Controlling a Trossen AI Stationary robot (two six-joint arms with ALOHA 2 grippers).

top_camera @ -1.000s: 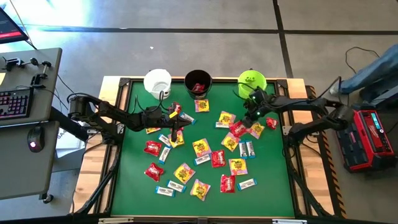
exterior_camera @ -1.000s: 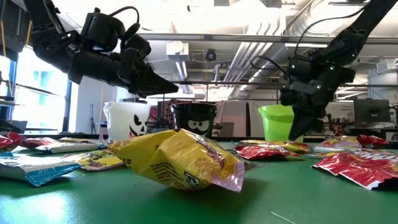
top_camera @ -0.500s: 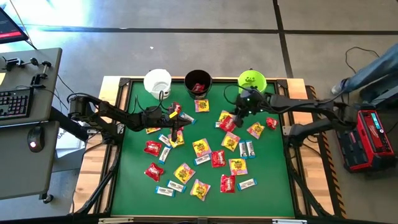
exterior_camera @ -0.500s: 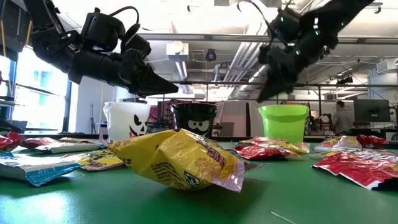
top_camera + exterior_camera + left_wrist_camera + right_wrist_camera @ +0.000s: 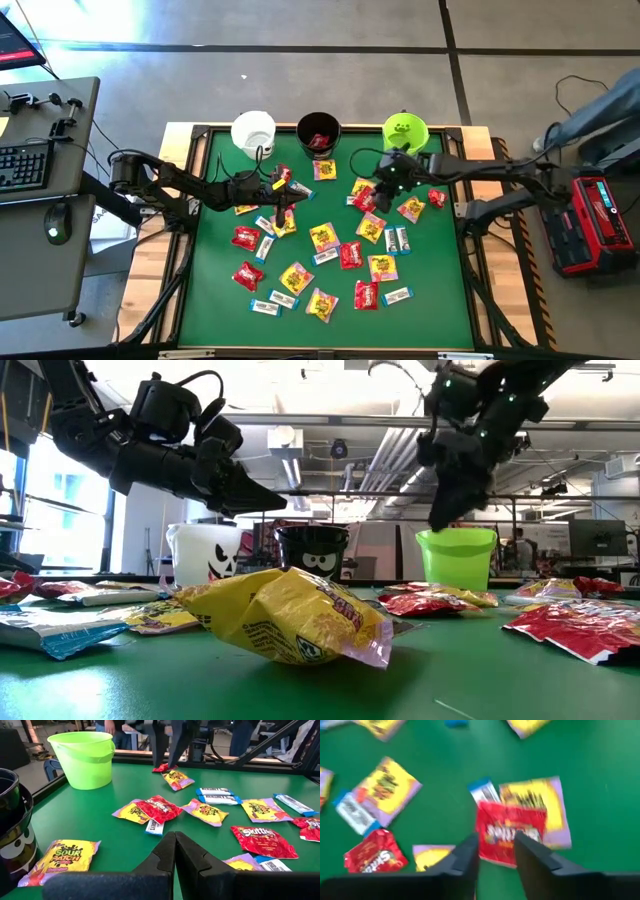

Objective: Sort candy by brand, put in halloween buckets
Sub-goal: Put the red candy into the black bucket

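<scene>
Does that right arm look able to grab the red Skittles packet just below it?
Probably yes. The right gripper hangs open right over the red packet, which lies on top of a yellow packet with nothing covering it.

Keyboard (image 5: 18,165), mouse (image 5: 53,232), red case (image 5: 592,222)

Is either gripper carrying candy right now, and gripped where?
Neither. The right gripper hangs open above a red packet, not gripping it. The left gripper is shut and empty.
</scene>
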